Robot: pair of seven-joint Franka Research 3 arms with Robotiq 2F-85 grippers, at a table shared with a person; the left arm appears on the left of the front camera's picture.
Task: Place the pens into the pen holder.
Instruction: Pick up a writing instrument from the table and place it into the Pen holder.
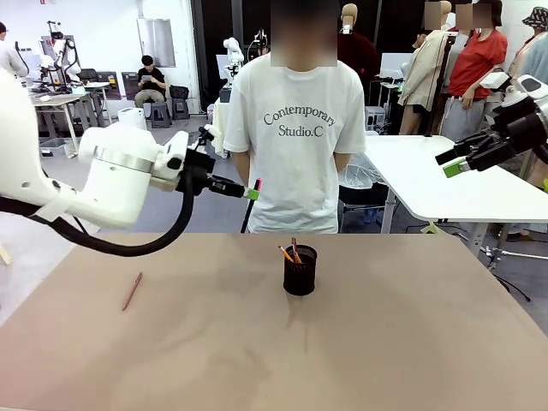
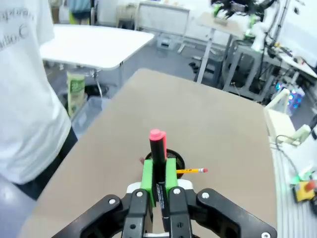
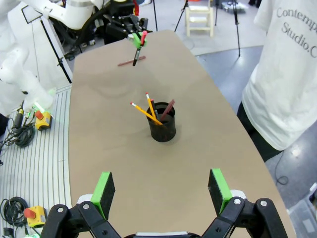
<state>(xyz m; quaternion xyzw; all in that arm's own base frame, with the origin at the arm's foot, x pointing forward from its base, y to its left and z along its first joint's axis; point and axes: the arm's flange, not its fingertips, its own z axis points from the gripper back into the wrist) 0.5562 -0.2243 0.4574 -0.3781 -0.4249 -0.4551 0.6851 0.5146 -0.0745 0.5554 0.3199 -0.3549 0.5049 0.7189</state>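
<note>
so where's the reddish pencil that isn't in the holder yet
In the front view the reddish-brown pencil lies flat on the table, on its left side, well apart from the pen holder.

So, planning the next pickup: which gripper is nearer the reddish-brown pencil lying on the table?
Left. The left gripper, holding a black red-tipped pen, hangs above the table on the pencil's side; the right gripper is raised at the opposite end.

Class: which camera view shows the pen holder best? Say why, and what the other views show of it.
The right wrist view: the pen holder stands unobstructed, seen from above, its pens fanned out. The front view shows it small, side-on. In the left wrist view the left gripper and its held pen hide most of it.
</note>
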